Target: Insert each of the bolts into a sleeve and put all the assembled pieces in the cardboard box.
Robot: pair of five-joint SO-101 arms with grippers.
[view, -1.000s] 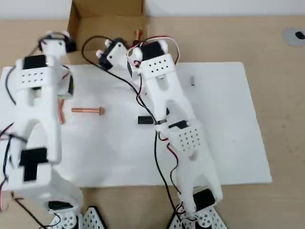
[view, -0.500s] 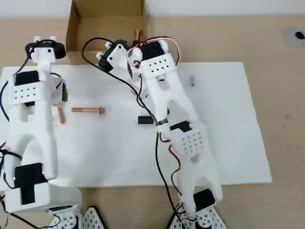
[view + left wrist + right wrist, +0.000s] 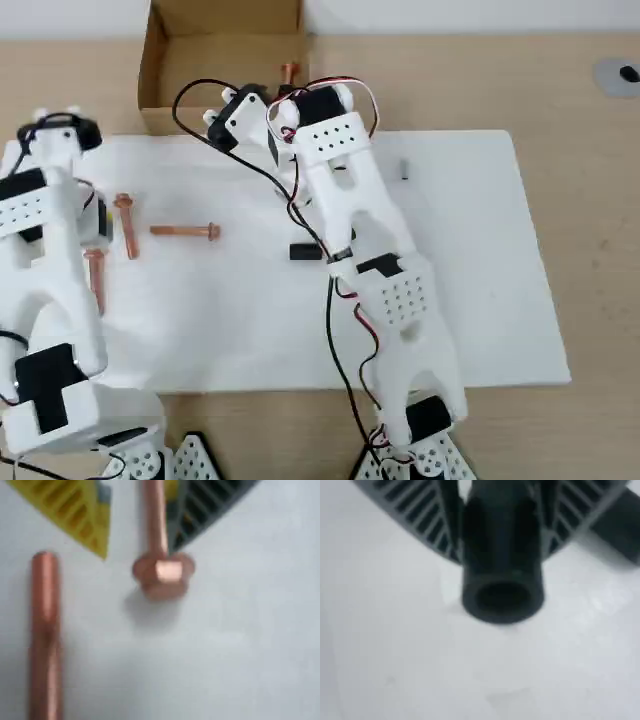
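My left gripper (image 3: 137,550) is open around a copper bolt (image 3: 162,572). The shaft runs up between the yellow and dark fingers, and the hex head rests on the white mat with a shadow under it. In the high view this bolt (image 3: 95,275) shows beside the left arm near the mat's left edge. A second bolt (image 3: 127,225) lies close by, and a third (image 3: 185,231) lies crosswise. My right gripper (image 3: 502,540) is shut on a black sleeve (image 3: 502,580) with its open bore facing outward, low over the mat near the cardboard box (image 3: 160,60).
A loose black sleeve (image 3: 305,252) lies mid-mat beside the right arm, and a small one (image 3: 404,169) lies farther right. Another bolt (image 3: 288,72) shows at the box's right wall. Cables loop between the box and the right arm. The mat's right half is free.
The left arm has swung left across the mat, which uncovers the bolts that it hid. The right arm has kept still.
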